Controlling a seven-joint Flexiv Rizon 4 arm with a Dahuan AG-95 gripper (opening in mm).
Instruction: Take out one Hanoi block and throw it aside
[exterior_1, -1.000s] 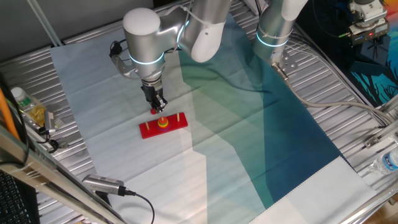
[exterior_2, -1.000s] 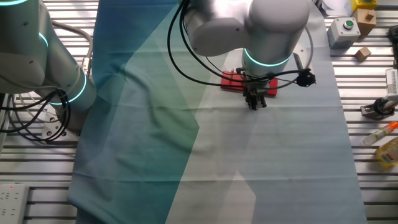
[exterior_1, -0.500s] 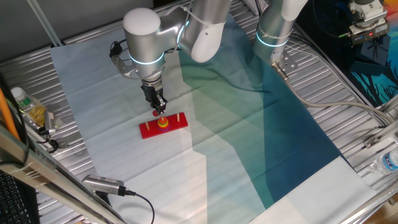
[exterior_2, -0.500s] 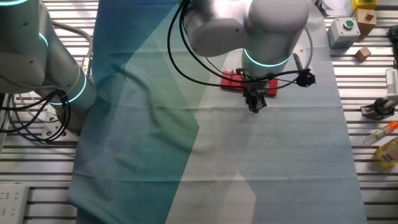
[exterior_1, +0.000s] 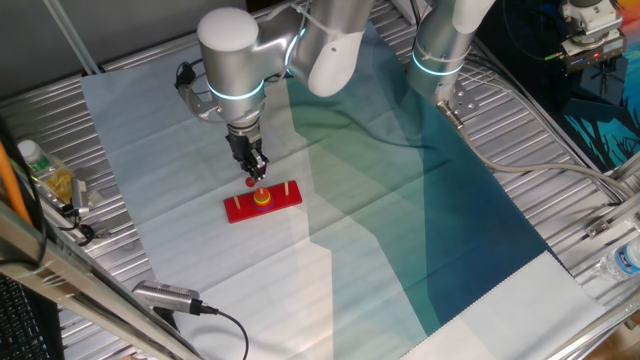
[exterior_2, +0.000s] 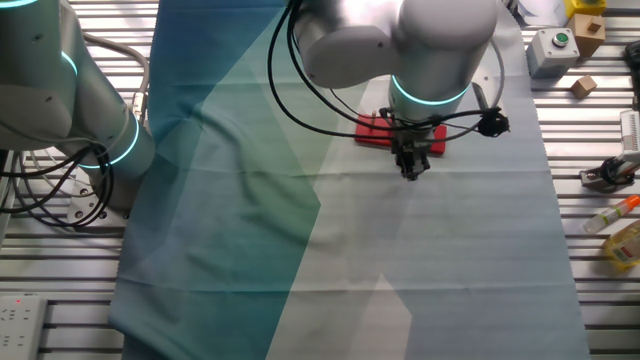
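Observation:
The Hanoi block (exterior_1: 250, 182), a tiny red ring, lies on the pale cloth just under and left of my fingertips, right behind the red peg base (exterior_1: 275, 205). My gripper (exterior_1: 257, 174) points straight down over it with the jaws slightly parted and nothing between them. A yellow disc (exterior_1: 262, 197) stays on the base's middle peg. In the other fixed view my gripper (exterior_2: 410, 172) stands in front of the base (exterior_2: 372, 130), and the block is hidden.
A second arm (exterior_1: 440, 50) stands at the back right on the blue-green cloth (exterior_1: 420, 200). Bottles (exterior_1: 45, 175) and a cable (exterior_1: 190, 305) lie at the left edge. A button box (exterior_2: 553, 48) and small items (exterior_2: 620, 215) sit at the table's side.
The red block has dropped from between the fingers to just below the fingertips. The arm has hardly moved.

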